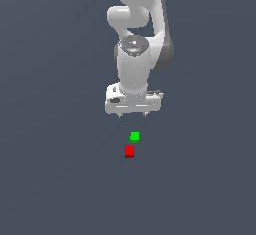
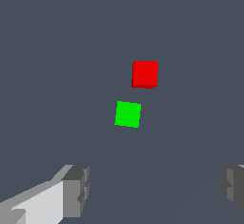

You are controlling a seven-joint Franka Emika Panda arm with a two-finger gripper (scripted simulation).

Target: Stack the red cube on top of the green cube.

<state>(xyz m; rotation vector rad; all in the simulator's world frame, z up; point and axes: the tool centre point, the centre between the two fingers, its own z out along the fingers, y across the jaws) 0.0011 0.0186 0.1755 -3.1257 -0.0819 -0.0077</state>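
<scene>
A tiny red cube (image 1: 129,151) (image 2: 145,74) lies on the dark grey floor, with the tiny green cube (image 1: 134,137) (image 2: 128,114) just behind it and slightly toward the exterior view's right; a small gap separates them. My gripper (image 1: 132,114) (image 2: 155,189) hangs above the floor, behind the green cube in the exterior view, pointing down. Its fingers (image 2: 76,189) stand wide apart with nothing between them. Both cubes rest apart from the gripper.
The white arm (image 1: 135,54) rises behind the cubes. Plain dark grey floor (image 1: 60,179) surrounds everything.
</scene>
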